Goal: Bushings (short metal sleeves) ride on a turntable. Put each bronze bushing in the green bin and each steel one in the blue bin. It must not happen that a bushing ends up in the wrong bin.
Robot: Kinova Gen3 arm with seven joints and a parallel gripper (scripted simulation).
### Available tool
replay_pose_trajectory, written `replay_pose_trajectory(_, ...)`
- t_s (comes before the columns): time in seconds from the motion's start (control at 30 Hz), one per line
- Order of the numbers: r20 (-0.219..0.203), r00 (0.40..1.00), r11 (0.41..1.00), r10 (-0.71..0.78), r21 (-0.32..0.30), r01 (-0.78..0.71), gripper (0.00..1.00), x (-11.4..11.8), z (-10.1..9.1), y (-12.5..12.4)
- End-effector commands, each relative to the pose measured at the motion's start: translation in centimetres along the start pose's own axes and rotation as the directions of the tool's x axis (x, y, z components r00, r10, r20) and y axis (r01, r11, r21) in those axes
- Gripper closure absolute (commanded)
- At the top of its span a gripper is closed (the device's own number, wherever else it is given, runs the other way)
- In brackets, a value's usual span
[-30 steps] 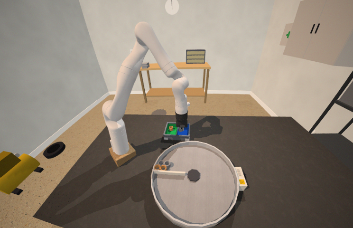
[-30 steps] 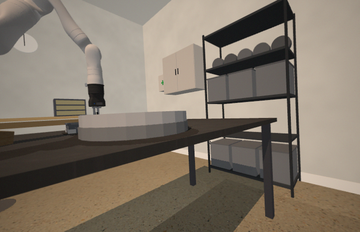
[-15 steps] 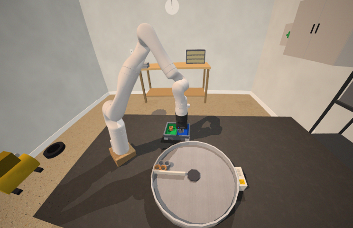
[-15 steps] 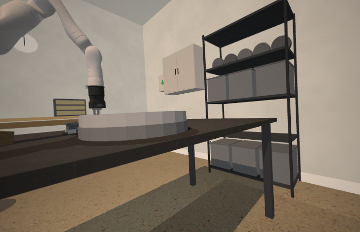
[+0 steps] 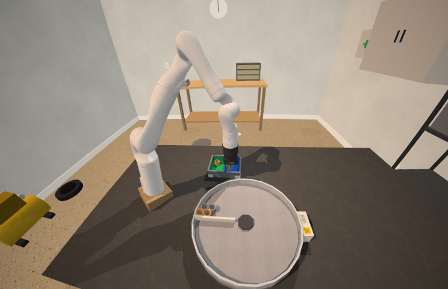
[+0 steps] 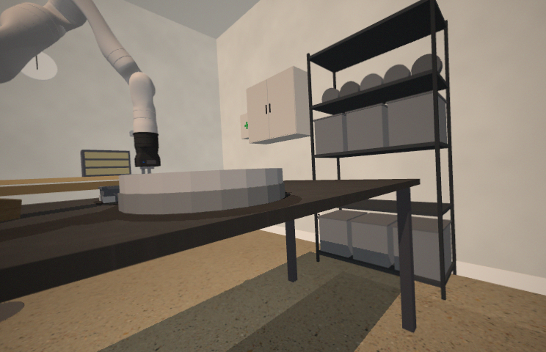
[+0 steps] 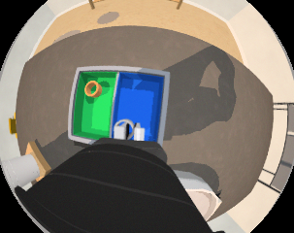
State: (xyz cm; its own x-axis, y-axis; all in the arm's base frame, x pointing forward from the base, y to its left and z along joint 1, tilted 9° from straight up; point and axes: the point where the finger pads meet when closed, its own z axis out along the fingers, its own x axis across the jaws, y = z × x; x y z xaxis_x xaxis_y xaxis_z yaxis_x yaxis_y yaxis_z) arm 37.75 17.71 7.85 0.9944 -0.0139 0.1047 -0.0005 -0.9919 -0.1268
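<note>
My gripper [image 5: 230, 165] [image 6: 146, 170] [image 7: 132, 128] points down at the blue bin [image 5: 236, 165] [image 7: 147, 99], near its front and the divider. It is shut on a grey steel bushing [image 5: 228, 167] [image 7: 124, 120], partly hidden by the fingers. The green bin [image 5: 220, 168] [image 7: 104, 116] is joined to the blue bin's left side and holds one bronze bushing [image 5: 217, 162] [image 7: 93, 89]. On the turntable [image 5: 252, 255] [image 6: 199, 182], two steel bushings [image 5: 204, 206] [image 5: 212, 207] and two bronze bushings [image 5: 199, 212] [image 5: 207, 212] stand together at the left.
A pale bar [image 5: 217, 219] crosses the turntable from its left wall towards the dark hub [image 5: 245, 222], just in front of the bushings. The turntable's raised wall stands close in front of the bins. A white labelled box [image 5: 305, 225] sits at its right side.
</note>
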Motion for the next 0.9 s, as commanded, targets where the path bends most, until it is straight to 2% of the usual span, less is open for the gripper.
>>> replay_pose_trajectory(0.0,-0.001,1.000,1.000,0.001,0.000,-0.001,1.00,0.0,0.0,0.0)
replay_pose_trajectory(0.53,-0.001,1.000,1.000,0.001,0.000,-0.001,1.00,0.0,1.2,0.1)
replay_pose_trajectory(0.87,-0.001,1.000,1.000,0.001,0.000,-0.001,1.00,0.0,1.2,0.1)
